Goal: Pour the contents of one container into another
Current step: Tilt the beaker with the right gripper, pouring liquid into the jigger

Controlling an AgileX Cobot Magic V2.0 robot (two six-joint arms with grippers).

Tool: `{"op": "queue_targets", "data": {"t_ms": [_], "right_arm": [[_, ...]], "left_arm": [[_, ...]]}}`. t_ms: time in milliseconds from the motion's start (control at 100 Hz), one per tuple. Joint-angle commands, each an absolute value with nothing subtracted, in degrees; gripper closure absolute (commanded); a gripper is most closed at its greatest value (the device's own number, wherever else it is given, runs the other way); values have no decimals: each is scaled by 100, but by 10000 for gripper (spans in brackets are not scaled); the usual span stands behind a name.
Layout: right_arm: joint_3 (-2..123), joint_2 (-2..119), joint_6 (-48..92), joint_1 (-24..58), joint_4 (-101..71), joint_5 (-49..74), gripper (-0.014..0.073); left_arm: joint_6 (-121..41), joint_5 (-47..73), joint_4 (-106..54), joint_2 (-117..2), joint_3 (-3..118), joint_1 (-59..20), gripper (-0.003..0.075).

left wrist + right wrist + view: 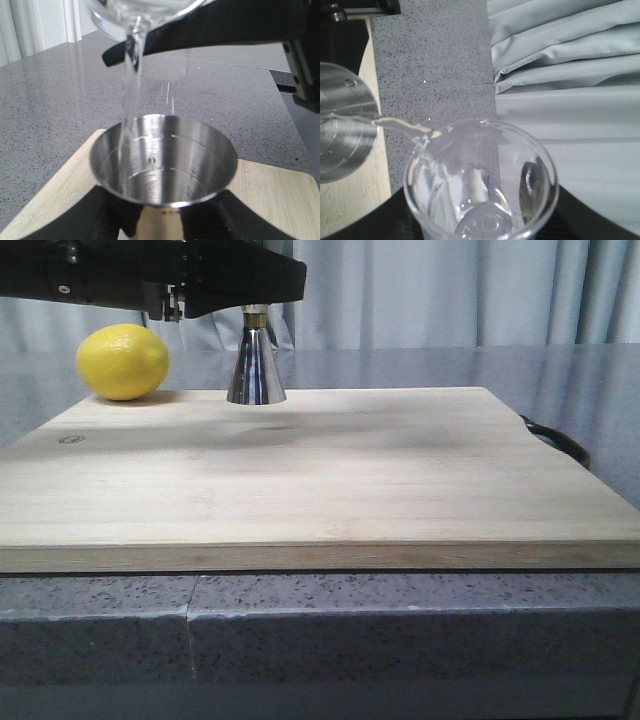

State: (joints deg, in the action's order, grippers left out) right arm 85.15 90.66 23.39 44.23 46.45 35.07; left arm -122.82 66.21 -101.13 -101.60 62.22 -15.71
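The steel jigger [255, 368] is held in the air above the wooden board, its gold band just below a dark arm [200, 275] that hides its upper cup. In the left wrist view my left gripper [162, 224] is shut on the jigger [162, 160] below its open cup, black fingers [97, 215] on either side. Above it the clear glass beaker [135, 12] is tipped, and a thin stream of water [130, 95] falls into the cup. In the right wrist view my right gripper [480, 232] is shut on the beaker [480, 185], whose lip points at the jigger [340, 130].
A yellow lemon [122, 361] lies on the board's back left corner, close beside the jigger. The wooden board [300, 470] rests on a grey speckled counter [400, 630]. A black loop [560, 440] sticks out past its right edge. Pale curtains hang behind.
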Motion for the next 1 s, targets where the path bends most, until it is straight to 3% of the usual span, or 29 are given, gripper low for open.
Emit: {"op": "queue_targets", "data": {"t_ms": [0,990], "right_arm": [[8734,8828,2392,4429,4963,3194,271],[8734,8828,2597,4442,5066,3194,271]], "left_arm": [[-12280,7135,-10668,-9940,6386,-1616,491],[-12280,7135,-10668,-9940,6386,-1616,491]]}}
